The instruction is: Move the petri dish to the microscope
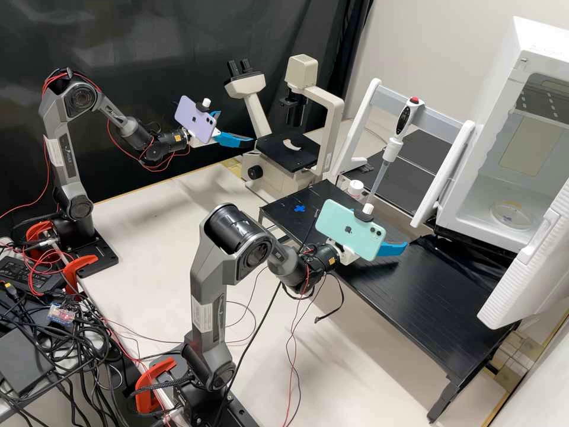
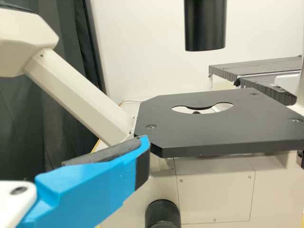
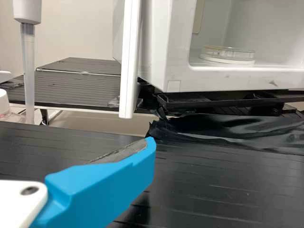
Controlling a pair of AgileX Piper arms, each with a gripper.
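Clear petri dish [image 1: 511, 216] flat in white cabinet [image 1: 502, 101], apart from upright cream microscope [image 1: 274, 155]

A black curtain [image 1: 148, 35] hangs in folds beside a plain pale wall [image 1: 438, 47]. Soft shadows lie on the broad off-white desk [image 1: 160, 204]; a low black table [image 1: 438, 302] with a grooved top rises over it.

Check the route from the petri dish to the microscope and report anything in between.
The white stand and its hanging pipette stand between the petri dish in the open white box and the microscope.
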